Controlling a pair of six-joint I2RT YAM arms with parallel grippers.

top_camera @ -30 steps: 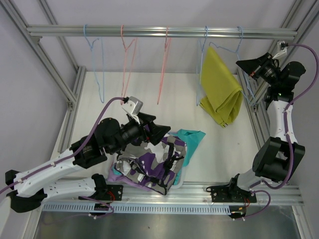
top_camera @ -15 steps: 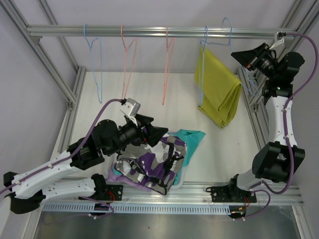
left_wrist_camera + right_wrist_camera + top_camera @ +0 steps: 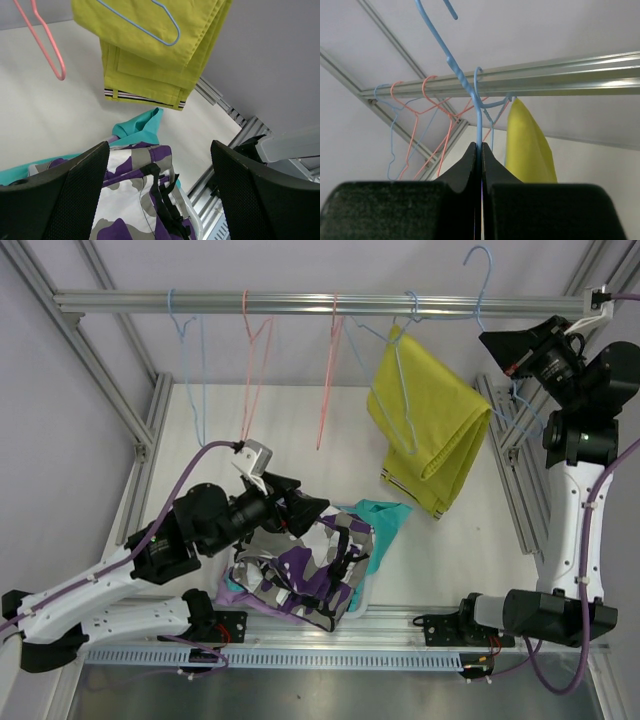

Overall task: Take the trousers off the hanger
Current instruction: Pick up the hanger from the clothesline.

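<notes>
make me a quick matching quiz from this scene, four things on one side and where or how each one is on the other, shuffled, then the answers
Things
1. mustard yellow trousers
2. camouflage trousers
3. right gripper
4. left gripper

Places or states
a. shut on a blue hanger
b. lying on the table, partly over the teal trousers
c. open, above the heap of clothes
d. hanging in the air, striped cuffs lowest

Pairs: 1-d, 2-b, 3-a, 4-c
</notes>
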